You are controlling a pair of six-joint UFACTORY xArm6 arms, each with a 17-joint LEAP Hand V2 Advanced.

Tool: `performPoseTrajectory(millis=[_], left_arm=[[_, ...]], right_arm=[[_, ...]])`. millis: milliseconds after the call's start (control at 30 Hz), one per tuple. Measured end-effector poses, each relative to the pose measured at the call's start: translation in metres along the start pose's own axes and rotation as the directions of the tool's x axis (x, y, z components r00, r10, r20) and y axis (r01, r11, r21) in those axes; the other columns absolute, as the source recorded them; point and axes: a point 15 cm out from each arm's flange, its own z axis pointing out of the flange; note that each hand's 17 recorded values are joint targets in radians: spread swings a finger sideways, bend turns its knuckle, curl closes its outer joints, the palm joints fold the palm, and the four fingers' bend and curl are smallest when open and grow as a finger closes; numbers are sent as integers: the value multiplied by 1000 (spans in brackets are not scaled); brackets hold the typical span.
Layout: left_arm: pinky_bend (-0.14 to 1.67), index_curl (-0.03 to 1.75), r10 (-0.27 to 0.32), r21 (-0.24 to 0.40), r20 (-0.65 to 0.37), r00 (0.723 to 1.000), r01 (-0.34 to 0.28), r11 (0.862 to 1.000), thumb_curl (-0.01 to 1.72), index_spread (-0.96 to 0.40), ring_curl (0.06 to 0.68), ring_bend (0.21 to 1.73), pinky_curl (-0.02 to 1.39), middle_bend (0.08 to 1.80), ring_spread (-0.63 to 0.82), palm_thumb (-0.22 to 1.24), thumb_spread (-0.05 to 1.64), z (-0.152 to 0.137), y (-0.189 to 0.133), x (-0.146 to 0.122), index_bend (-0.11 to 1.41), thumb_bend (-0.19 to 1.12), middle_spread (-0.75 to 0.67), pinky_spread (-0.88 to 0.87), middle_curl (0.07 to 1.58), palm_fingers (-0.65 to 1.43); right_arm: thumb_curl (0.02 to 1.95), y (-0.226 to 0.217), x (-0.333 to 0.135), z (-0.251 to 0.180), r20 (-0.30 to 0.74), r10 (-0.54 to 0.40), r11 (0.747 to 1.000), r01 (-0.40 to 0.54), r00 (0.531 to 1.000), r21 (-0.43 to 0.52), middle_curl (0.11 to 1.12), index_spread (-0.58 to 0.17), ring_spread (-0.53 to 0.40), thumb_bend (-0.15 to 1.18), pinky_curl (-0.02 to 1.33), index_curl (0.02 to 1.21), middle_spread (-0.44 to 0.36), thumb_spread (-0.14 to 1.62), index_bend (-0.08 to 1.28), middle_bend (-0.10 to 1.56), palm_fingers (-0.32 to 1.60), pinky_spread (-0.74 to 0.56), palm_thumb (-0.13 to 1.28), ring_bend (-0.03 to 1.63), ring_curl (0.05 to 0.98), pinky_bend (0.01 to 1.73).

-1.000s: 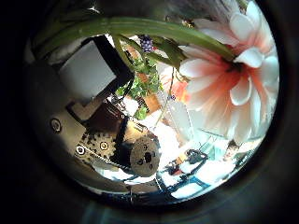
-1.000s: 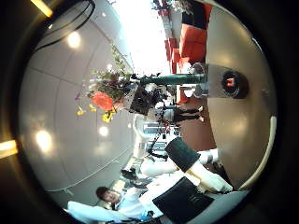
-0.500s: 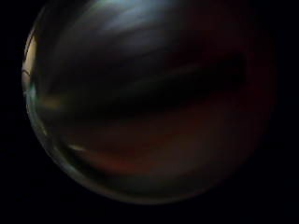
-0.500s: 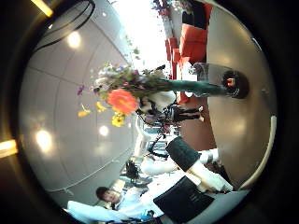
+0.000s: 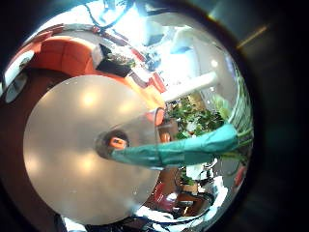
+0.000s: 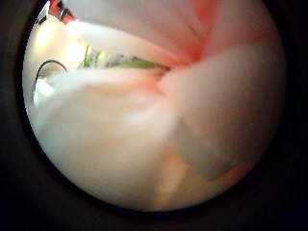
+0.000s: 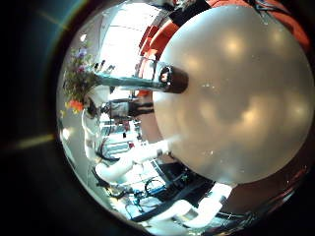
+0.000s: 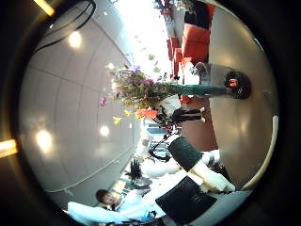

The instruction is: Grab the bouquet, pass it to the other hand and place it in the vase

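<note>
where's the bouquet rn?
The bouquet stands stem-down in the vase on the round table; a pink bloom fills the left thumb-side view.

Looks like an open indoor lounge or office lobby, not a home. Evidence: curved pale ceiling point(image 8: 71, 113) with round recessed lights point(image 8: 74, 40) and a strip light point(image 8: 41, 8); bright window area point(image 8: 141, 28) far back; orange-red sofas point(image 8: 196, 42) grouped near the round table point(image 5: 68, 145), which is smooth and grey. Same sofas point(image 5: 68, 53) show past the table's far edge from the left palm. White robot arm point(image 8: 179, 168) links run below the table.
</note>
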Motion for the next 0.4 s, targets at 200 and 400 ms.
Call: performPoseTrajectory(millis=[200, 400], left_arm=[[181, 431, -89, -132, 218, 972, 119, 984, 366, 222, 165, 539, 346, 160, 682, 118, 819, -16, 40, -29, 183, -38, 611, 620, 348, -63], [178, 416, -102, -187, 352, 930, 177, 966, 356, 216, 165, 512, 314, 164, 693, 115, 819, -24, 65, -32, 197, -37, 608, 622, 303, -34]], right_arm=[[469, 2, -1, 0, 5, -40, 999, 40, 999, -9, 316, -249, 222, -22, 302, 275, 153, 1046, 164, 190, 38, 462, 658, 400, 261, 494], [472, 8, 6, 1, 14, -36, 999, 36, 999, -21, 315, -250, 221, -23, 301, 278, 150, 1042, 160, 190, 54, 466, 660, 402, 260, 493]])
